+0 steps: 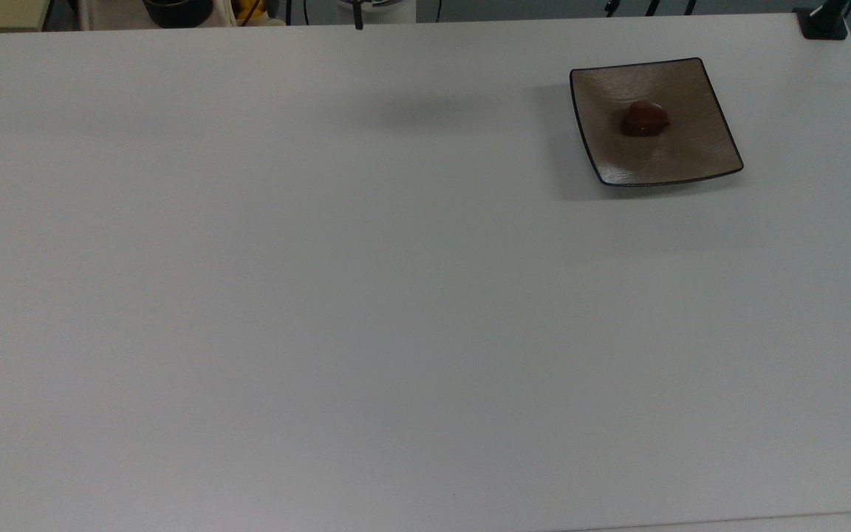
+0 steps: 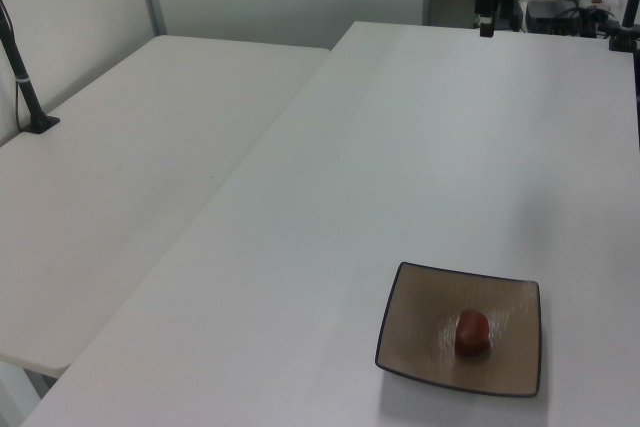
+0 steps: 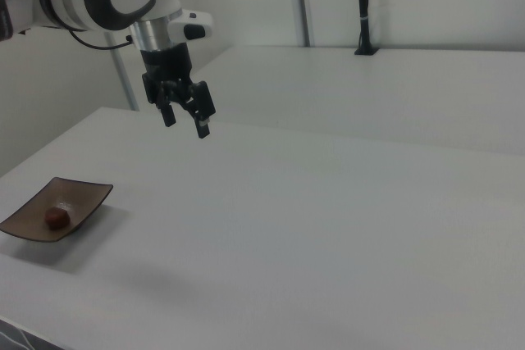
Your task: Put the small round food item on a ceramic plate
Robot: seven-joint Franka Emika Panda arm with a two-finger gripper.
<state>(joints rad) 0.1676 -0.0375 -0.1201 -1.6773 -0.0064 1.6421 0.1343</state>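
the chestnut-like food item (image 3: 56, 217) is sitting in the dished centre of the square ceramic plate (image 3: 84, 197), well apart from the empty gripper (image 3: 185, 122), fingers spread, hanging toward its 2 o'clock in the right view.

White table (image 1: 322, 295); second white table (image 2: 120, 167) alongside
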